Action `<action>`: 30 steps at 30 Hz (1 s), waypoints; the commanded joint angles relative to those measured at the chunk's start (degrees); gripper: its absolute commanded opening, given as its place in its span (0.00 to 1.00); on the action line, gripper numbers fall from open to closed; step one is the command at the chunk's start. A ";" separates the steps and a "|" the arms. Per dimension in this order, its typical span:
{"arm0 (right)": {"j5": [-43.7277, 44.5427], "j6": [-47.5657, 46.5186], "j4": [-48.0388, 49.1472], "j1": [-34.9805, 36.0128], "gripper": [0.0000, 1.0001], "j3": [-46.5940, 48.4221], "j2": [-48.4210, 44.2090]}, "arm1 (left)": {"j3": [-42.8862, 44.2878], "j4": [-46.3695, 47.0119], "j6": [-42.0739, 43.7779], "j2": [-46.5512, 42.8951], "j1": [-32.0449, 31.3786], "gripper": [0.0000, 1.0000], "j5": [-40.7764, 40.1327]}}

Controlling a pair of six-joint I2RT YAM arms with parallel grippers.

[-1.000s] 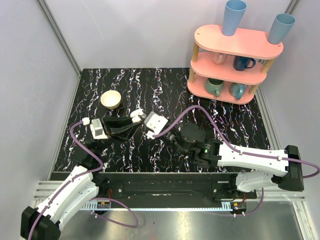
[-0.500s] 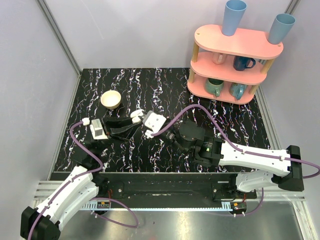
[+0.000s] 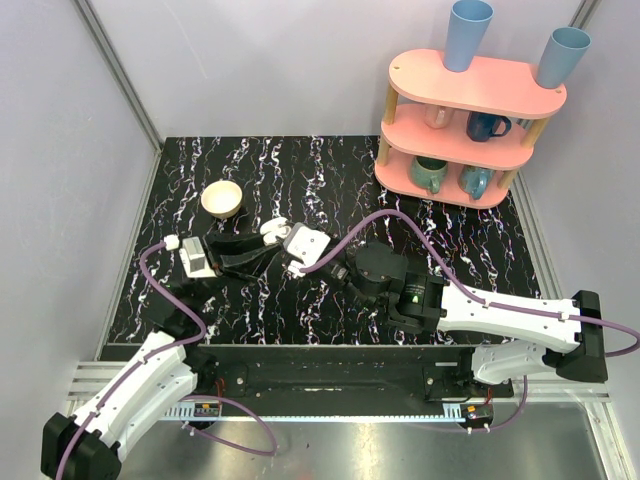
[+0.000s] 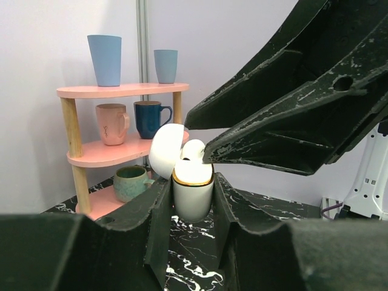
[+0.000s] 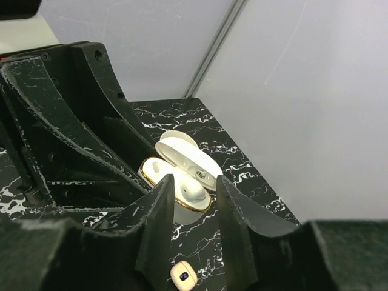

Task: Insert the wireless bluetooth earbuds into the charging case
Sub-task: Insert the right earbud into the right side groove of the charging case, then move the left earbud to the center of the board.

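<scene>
The white charging case (image 4: 193, 197) with a gold rim stands upright between the fingers of my left gripper (image 4: 193, 203), which is shut on it. Its lid (image 5: 185, 154) is hinged open. One white earbud (image 5: 193, 191) lies in the case's near slot, and the far slot (image 5: 151, 170) looks empty. My right gripper (image 5: 194, 185) hovers right over the case, its jaws a little apart on either side of the earbud and not pressing it. From above, both grippers meet at the case (image 3: 272, 232) left of the table's middle.
A small white rounded-square piece with a dark centre (image 5: 182, 274) lies on the black marble table (image 3: 450, 250) just below my right gripper. A cream bowl (image 3: 222, 198) sits behind the left gripper. A pink shelf (image 3: 465, 130) with mugs and blue cups stands at the back right.
My right gripper's jaws have spread apart and let go of the earbud, which now rests in the case. The right arm crept slightly left. The left gripper has held still.
</scene>
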 commanded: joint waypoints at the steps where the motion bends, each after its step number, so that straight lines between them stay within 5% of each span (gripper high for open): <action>1: 0.61 -0.09 0.27 0.41 0.43 1.53 0.31 | 0.59 4.21 0.22 -0.16 -0.15 0.00 -1.45; 12: 2.81 -1.23 5.62 0.50 0.66 1.09 -0.92 | 0.50 3.94 0.31 -0.25 -0.15 0.00 -1.45; 18: -0.44 -0.09 18.89 0.50 0.77 -5.76 -8.03 | 0.59 2.98 0.66 -0.42 -0.15 0.00 -1.45; 24: 0.25 2.54 15.92 0.50 0.84 -5.32 -12.25 | 0.42 1.66 1.54 -0.77 -0.15 0.00 -1.72; 27: 6.21 4.13 14.17 0.33 0.85 -6.29 -13.57 | 0.33 1.31 1.54 -1.12 -0.15 0.00 -1.71; 30: 21.12 6.75 11.71 -1.51 0.87 -8.13 -14.10 | 0.50 0.52 1.80 -2.00 -0.15 0.00 -1.71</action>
